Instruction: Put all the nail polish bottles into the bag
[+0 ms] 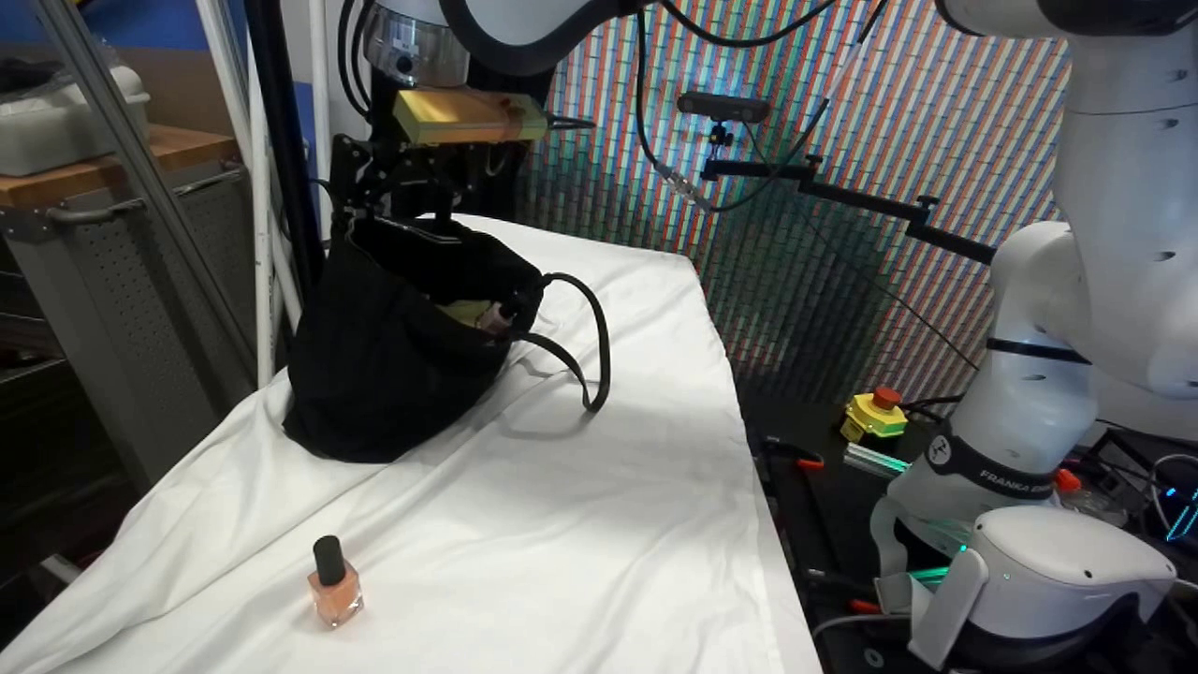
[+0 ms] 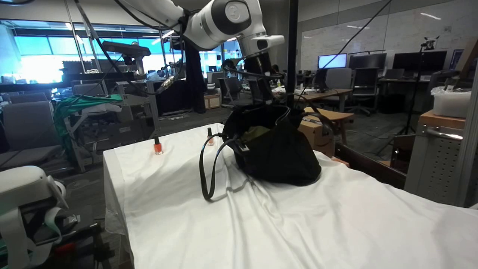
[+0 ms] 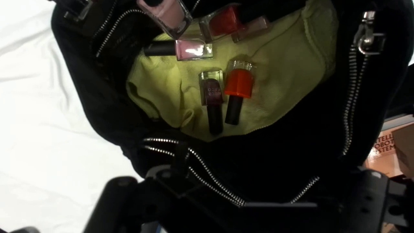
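Note:
The black bag (image 1: pixel 393 365) stands on the white cloth with its mouth open. Inside it, on the yellow-green lining, lie an orange bottle (image 3: pixel 240 82), a dark bottle (image 3: pixel 212 92), a pink bottle (image 3: pixel 194 50), a red bottle (image 3: pixel 223 22) and a partly covered pale one (image 3: pixel 254 28). Another pale pink bottle (image 3: pixel 169 14) rests near the rim. Two bottles stand upright on the cloth: a peach one (image 1: pixel 335 592) and an orange-red one (image 2: pixel 158 147). My gripper (image 3: pixel 265 170) is over the bag's mouth, fingers wide apart, holding nothing; its fingertips are hard to make out against the black fabric.
The bag's looped handles (image 1: pixel 604 360) droop onto the cloth on the robot's side. A dark upright pole (image 1: pixel 288 168) and a grey cart (image 1: pixel 159 271) stand close beyond the bag. A book (image 3: pixel 385 149) lies beside the bag. The table edge (image 1: pixel 744 431) runs along the robot side.

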